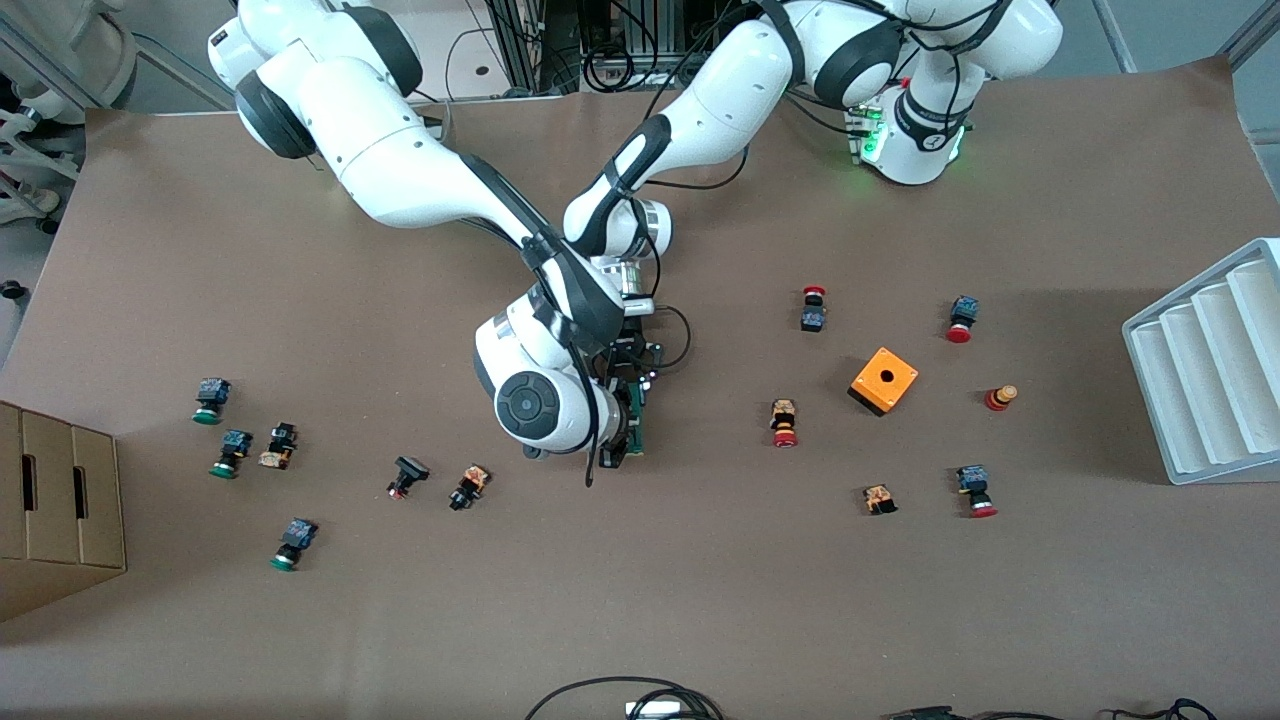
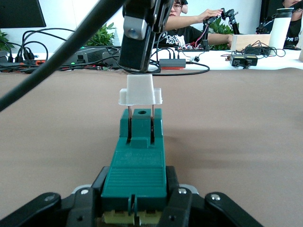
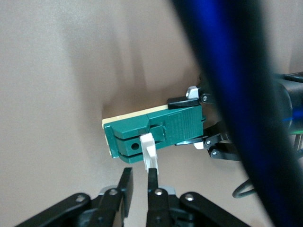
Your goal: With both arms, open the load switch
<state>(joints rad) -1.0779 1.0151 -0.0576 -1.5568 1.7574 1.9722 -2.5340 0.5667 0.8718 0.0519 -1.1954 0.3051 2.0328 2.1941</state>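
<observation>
The load switch (image 1: 636,425), a slim green bar, lies at the table's middle. My left gripper (image 1: 635,385) is shut on the end of it farther from the front camera. In the left wrist view that gripper (image 2: 137,204) clamps the green body (image 2: 137,165), and the white block (image 2: 140,90) stands raised on two thin pins. My right gripper (image 2: 138,66) hangs just above the block. In the right wrist view its fingers (image 3: 152,182) are drawn close with nothing between them, one tip right over the white block (image 3: 148,149) on the switch (image 3: 156,130). In the front view the right wrist hides that gripper (image 1: 615,445).
An orange box (image 1: 884,380) and red-capped push buttons (image 1: 785,423) lie toward the left arm's end. Green-capped buttons (image 1: 230,453) lie toward the right arm's end. A white ribbed tray (image 1: 1210,370) and a cardboard box (image 1: 55,500) stand at the table's ends.
</observation>
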